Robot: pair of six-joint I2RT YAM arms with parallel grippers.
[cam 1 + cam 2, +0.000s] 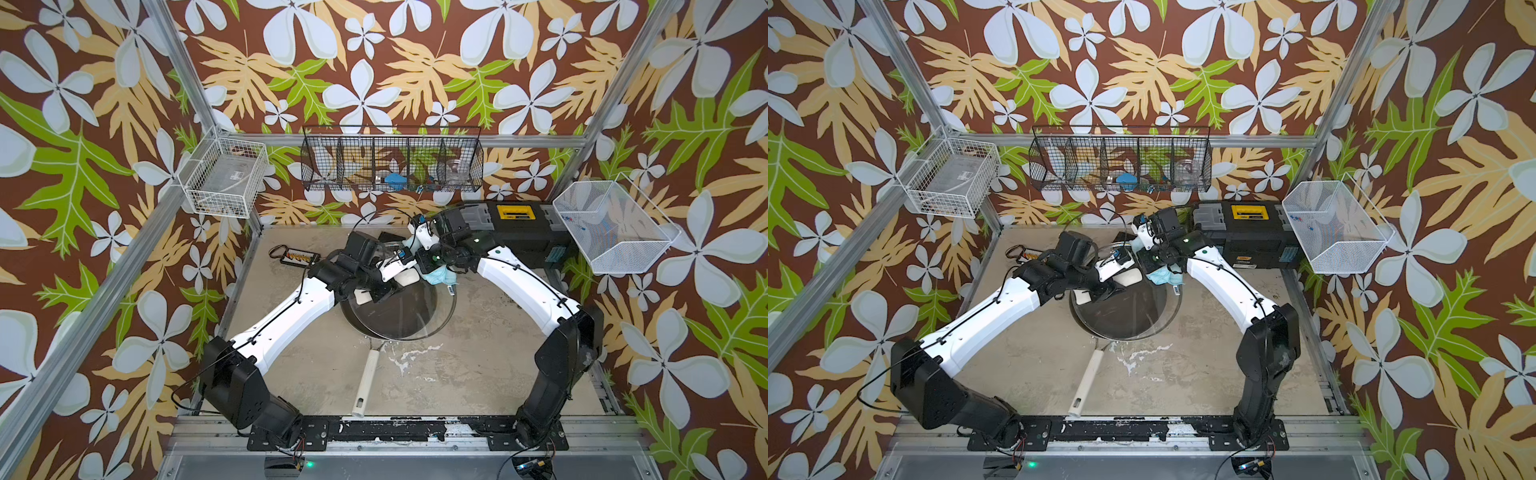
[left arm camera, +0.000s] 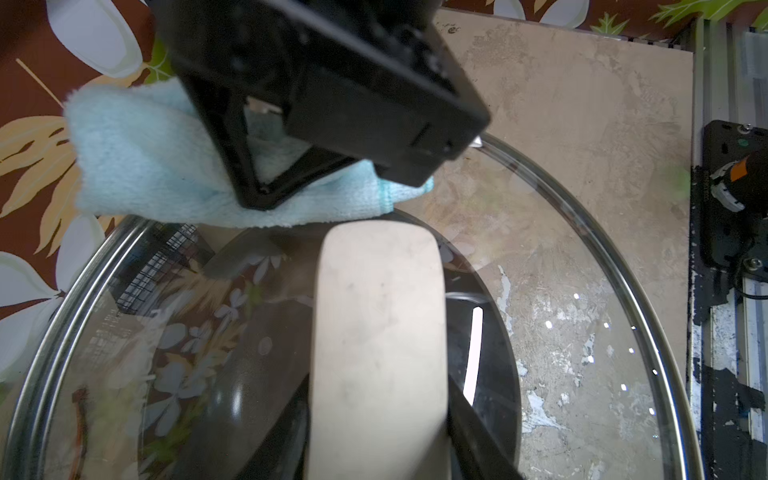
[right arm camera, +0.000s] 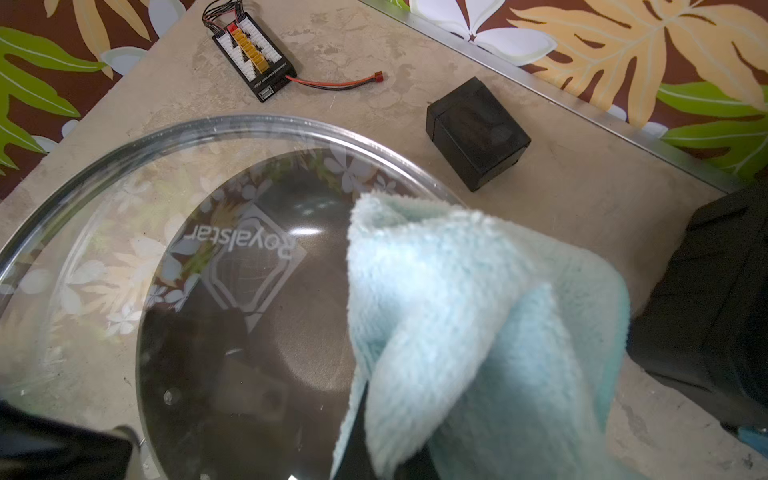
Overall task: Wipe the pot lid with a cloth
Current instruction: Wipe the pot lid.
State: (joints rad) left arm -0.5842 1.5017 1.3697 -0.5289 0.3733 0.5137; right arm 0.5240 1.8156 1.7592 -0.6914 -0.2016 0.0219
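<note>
Left wrist view has the left pincer [image 2: 378, 386] clamped on the cream handle [image 2: 376, 316] of the pot lid [image 2: 552, 316], mid-table over the frying pan [image 1: 365, 382], and further out the right pincer [image 2: 262, 199] pinches the cloth [image 1: 438, 277] at the lid's 2 o'clock rim in a top view, so I'd guess a hard swipe twists the lid loose or drags the cloth off the edge.

The left hand [image 1: 384, 289] is clamped on the cream bar handle [image 1: 405, 277] of the pot lid [image 1: 409, 318]. The lid sits mid-bench [image 1: 478, 374] over a dark frying pan [image 1: 365, 380] whose long handle points to the front edge. The right hand [image 1: 434, 266] pinches the cloth [image 1: 440, 277] at the lid's back right rim. A black toolbox [image 1: 523, 237] stands in the back right corner.
</note>
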